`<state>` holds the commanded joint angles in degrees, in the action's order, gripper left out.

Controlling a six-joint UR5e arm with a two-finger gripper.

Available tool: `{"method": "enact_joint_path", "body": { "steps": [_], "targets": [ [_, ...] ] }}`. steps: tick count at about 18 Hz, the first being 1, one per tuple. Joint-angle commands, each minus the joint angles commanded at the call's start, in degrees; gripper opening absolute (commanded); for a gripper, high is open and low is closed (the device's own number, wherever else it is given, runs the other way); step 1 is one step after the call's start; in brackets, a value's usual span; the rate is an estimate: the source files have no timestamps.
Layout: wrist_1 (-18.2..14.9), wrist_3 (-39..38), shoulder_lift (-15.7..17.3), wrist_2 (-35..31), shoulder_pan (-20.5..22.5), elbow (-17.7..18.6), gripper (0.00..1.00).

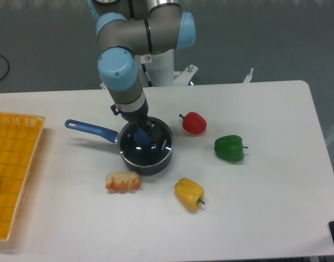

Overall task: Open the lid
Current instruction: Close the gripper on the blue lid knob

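Observation:
The lid point(150, 150), a round glass disc with a thin metal rim and a blue centre knob point(142, 137), lies flat on the dark saucepan point(146, 165), whose blue handle point(90, 130) points left. My gripper point(143, 132) comes straight down from above onto the knob. Its dark fingers point(151, 126) stand on either side of the knob. The arm's wrist hides most of the gripper, so I cannot tell whether the fingers press on the knob.
A red pepper point(194, 123) and a green pepper point(229, 148) lie right of the pan. A yellow pepper point(189, 193) and a bread-like toy point(123, 182) lie in front of it. A yellow basket point(12, 169) stands at the left edge.

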<state>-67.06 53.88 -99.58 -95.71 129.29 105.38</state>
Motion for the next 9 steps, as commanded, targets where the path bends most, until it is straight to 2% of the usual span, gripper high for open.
{"method": "enact_joint_path", "body": {
  "steps": [4, 9],
  "targets": [
    [2.28, -0.35, -0.7, -0.18, 0.0, 0.79, 1.0],
    [2.29, -0.35, -1.06, -0.35, 0.0, 1.23, 1.0]
  ]
}}
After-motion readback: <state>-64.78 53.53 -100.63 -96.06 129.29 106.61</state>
